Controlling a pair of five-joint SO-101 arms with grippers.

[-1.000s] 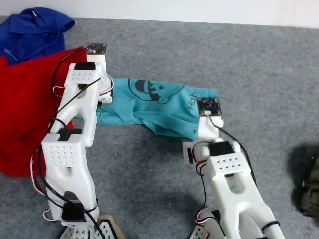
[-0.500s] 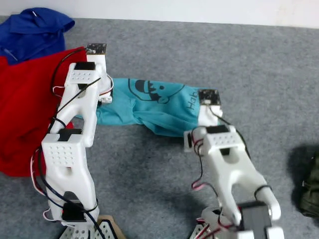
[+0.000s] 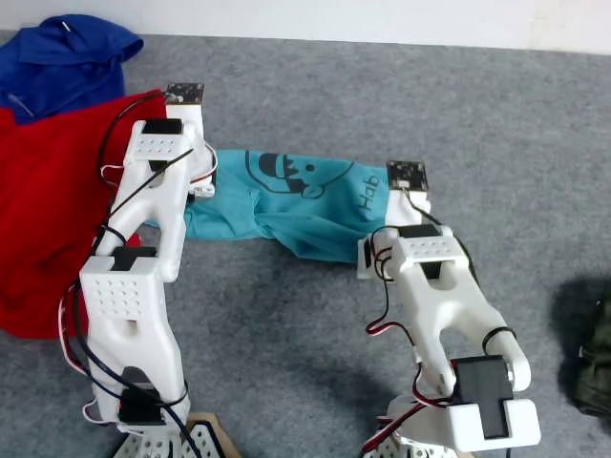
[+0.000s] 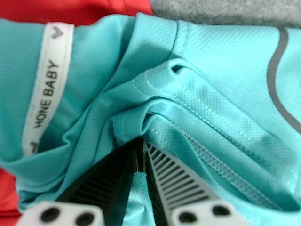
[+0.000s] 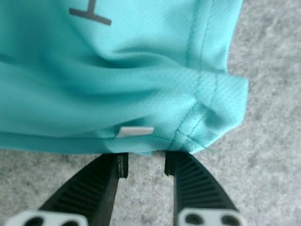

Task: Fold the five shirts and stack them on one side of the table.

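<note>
A teal shirt (image 3: pixel 296 205) with a dark print lies stretched across the grey table between my two arms. At its left end my left gripper (image 3: pixel 200 184) is shut on a bunched fold of the teal shirt (image 4: pixel 188 108), beside a white neck label (image 4: pixel 47 84). My right gripper (image 5: pixel 146 165) stands open at the teal shirt's (image 5: pixel 117 84) right hem corner, its tips at the fabric's edge with carpet showing between them. In the high view the right gripper (image 3: pixel 393 218) sits over that right end.
A red shirt (image 3: pixel 48 210) is spread at the left, under and beside my left arm. A blue shirt (image 3: pixel 67 52) is bunched at the far left corner. A dark green garment (image 3: pixel 594 358) lies at the right edge. Bare grey table (image 3: pixel 516 124) stretches right of the teal shirt.
My right arm has folded up, and its gripper has shifted slightly toward the far side at the shirt's right end. The left arm and the teal shirt have stayed still.
</note>
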